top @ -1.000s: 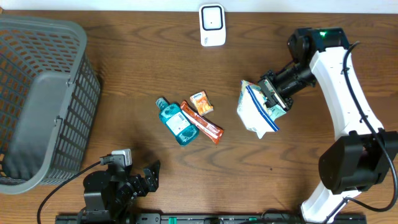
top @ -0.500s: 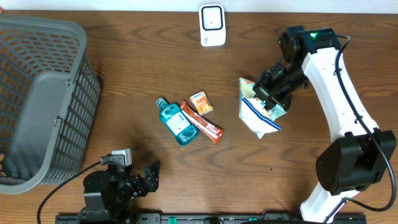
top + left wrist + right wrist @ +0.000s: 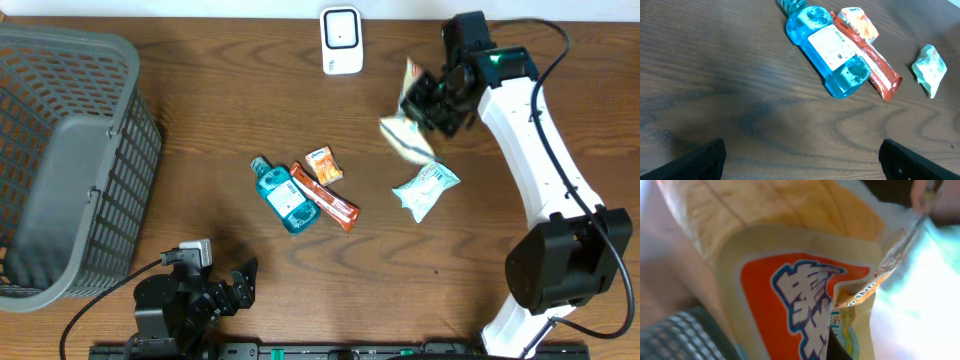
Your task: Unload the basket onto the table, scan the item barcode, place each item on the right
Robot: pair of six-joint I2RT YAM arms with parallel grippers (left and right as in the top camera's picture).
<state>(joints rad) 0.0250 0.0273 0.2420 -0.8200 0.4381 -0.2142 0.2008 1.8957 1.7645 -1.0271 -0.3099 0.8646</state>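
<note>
While the right gripper is clamped on the snack bag, lifted near the scanner, the scan itself looks pending; left gripper idle, jaws apart

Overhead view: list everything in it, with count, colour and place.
basket: one, grey, left end of the table
scanner: one, white, far edge, centre
mouthwash bottle: one, blue, lying mid-table
snack bar: one, orange-red, right beside the bottle
small packet: one, orange, just beyond the bar
pale packet: one, pale green-white, right of centre
snack bag: one, cream with orange label, held off the table
table: one, brown wood
left hand: one, black, open, near edge
right hand: one, black, shut on the snack bag, right of the scanner
</note>
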